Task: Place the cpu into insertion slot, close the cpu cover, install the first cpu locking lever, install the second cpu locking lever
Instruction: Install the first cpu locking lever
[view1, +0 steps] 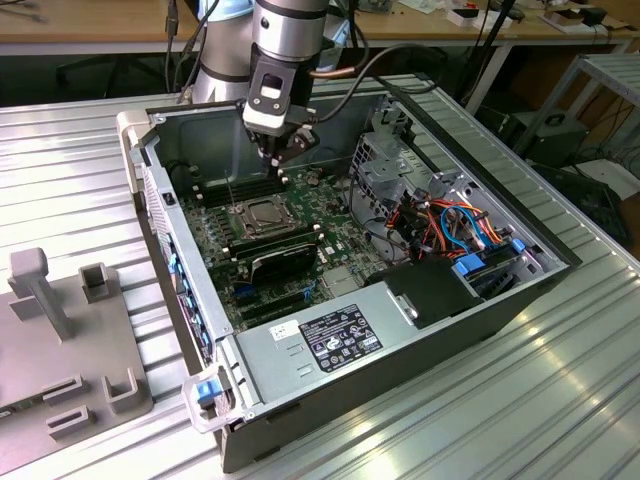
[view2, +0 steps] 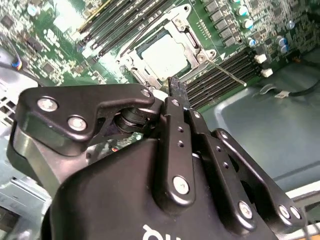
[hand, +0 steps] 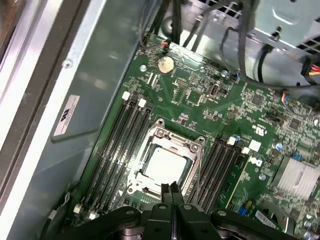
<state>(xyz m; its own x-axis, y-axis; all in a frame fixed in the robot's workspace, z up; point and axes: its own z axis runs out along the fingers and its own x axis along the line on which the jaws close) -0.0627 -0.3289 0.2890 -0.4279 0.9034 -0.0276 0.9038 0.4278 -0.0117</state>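
The cpu (hand: 162, 162), a silver-grey square, lies flat in the insertion slot (view1: 262, 215) on the green motherboard inside the open computer case. The cpu cover (hand: 159, 135), a grey metal frame, lies down around the chip (view2: 165, 52). A thin metal locking lever (view2: 227, 74) sticks up and away from one side of the socket; in the exterior view this lever (view1: 231, 192) stands upright. My gripper (hand: 170, 189) hangs just above the socket's edge, its two black fingers pressed together with nothing between them. The gripper (view1: 275, 150) sits above and behind the socket in the exterior view.
Long black memory slots (hand: 120, 145) flank the socket on both sides. A black-finned card (view1: 285, 262) lies in front of it, then a power supply (view1: 340, 335). A drive cage with cables (view1: 430, 215) fills the exterior view's right. A grey fixture (view1: 60, 330) stands outside the case.
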